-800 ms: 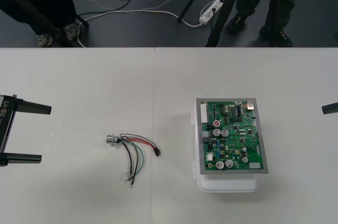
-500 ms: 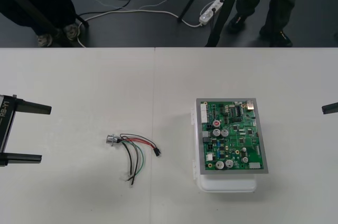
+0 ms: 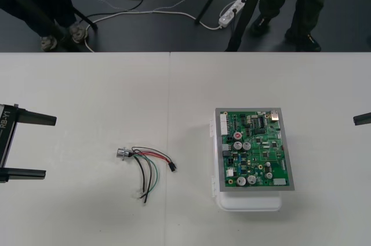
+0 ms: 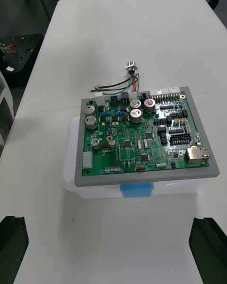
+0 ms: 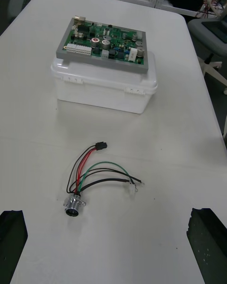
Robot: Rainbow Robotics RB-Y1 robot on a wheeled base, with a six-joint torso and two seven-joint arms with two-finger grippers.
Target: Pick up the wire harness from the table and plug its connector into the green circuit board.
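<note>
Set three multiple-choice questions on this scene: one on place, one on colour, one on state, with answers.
1. Where does the wire harness lie?
A on the circuit board
B on the table, between the left pincer and the board
C inside the base

2. What colour is the base under the board?
A black
B green
C white

3. How does the left pincer stand?
A open
B shut on the harness
C shut on the board

Answers:
1 B, it rests on bare table, apart from the board.
2 C, the box under the board is white.
3 A, its fingers stand far apart with nothing between.
</note>
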